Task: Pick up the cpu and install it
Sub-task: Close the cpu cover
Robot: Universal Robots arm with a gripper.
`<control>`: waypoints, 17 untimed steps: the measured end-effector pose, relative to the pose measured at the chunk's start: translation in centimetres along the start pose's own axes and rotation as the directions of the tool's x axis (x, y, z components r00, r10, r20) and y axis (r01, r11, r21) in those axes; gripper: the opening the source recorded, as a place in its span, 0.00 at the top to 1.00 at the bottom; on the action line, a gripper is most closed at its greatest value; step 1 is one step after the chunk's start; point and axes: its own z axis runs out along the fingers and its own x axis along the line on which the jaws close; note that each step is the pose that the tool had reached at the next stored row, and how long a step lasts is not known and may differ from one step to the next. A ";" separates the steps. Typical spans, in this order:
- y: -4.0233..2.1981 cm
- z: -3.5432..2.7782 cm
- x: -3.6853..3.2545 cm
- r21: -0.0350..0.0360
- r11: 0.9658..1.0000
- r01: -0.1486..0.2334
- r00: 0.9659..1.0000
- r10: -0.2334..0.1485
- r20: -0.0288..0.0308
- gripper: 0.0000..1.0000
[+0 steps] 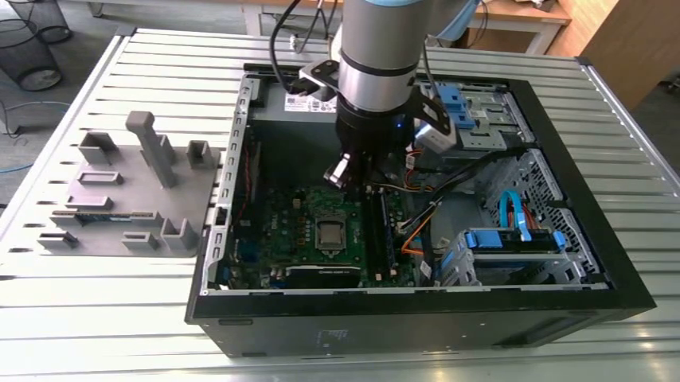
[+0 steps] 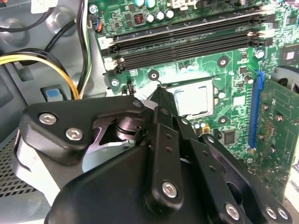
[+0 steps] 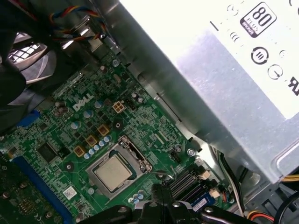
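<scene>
The cpu [image 1: 330,232] is a small square chip with a dull silver top, lying flat in its socket on the green motherboard [image 1: 287,215] inside the open computer case. Both wrist views show the cpu [image 2: 192,100] [image 3: 112,171] with the silver socket frame around it. My gripper [image 1: 356,183] hangs above the board, a little toward the far side of the socket. Its black fingers [image 2: 161,100] meet at one tip just beside the socket, with nothing seen between them. In the first wrist view the gripper [image 3: 159,189] sits next to the socket's corner.
Long black memory sticks [image 2: 187,39] run beside the socket. The silver power supply [image 3: 224,70] and yellow and black cables [image 2: 70,70] lie close by. A blue drive cage [image 1: 515,239] is at the exterior view's right, and a grey fixture [image 1: 127,199] stands outside the case at its left.
</scene>
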 end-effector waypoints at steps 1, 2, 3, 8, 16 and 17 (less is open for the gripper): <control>-0.09 0.01 0.10 -0.001 1.000 0.000 1.000 0.000 0.001 0.89; -0.17 0.01 0.20 -0.001 1.000 0.000 1.000 0.000 0.001 0.89; -0.25 0.01 0.30 -0.001 1.000 0.000 1.000 0.000 0.001 0.89; -0.66 0.04 0.84 -0.003 1.000 0.000 1.000 0.000 0.004 0.89; -1.23 0.07 2.44 -0.004 1.000 0.000 1.000 0.000 0.011 0.89; -1.26 0.07 2.62 -0.004 1.000 0.001 1.000 -0.001 0.012 0.89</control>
